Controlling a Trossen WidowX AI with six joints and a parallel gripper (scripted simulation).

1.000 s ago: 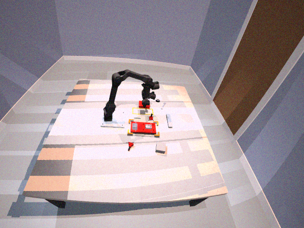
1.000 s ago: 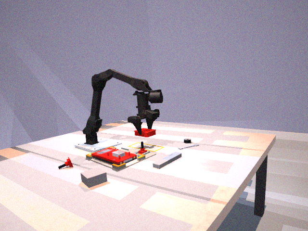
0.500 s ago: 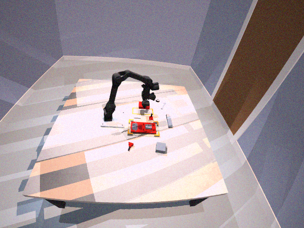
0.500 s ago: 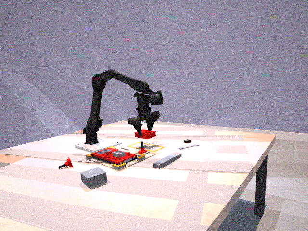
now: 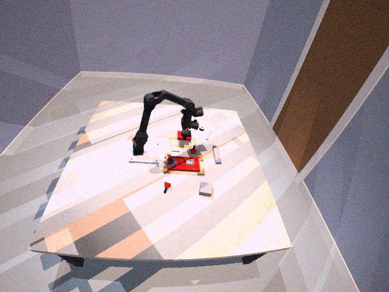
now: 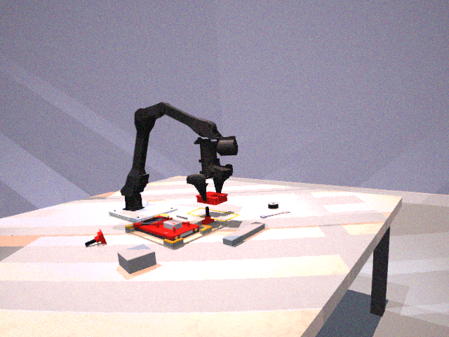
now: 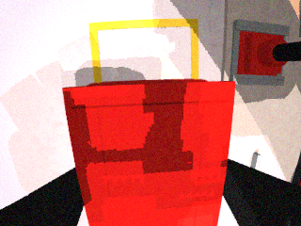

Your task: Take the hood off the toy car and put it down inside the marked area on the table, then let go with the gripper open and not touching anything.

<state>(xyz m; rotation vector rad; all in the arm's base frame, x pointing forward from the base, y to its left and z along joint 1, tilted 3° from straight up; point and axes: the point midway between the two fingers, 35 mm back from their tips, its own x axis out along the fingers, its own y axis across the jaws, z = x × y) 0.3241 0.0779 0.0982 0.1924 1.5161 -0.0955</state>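
Red hood (image 6: 212, 198) clamped in claw (image 6: 211, 196), above table (image 6: 275, 268)

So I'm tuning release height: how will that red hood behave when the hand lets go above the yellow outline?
The red blocky toy-car hood looks rigid, holding shape between the hand. Its flat, wide form probably lands without rolling. Hanging above the yellow-outlined square, it may bounce or skid slightly.

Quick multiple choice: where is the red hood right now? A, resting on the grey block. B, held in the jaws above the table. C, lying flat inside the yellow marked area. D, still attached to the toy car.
B: the red hood sits clamped in the gripper, hanging above the yellow marked area with its shadow on the table below.
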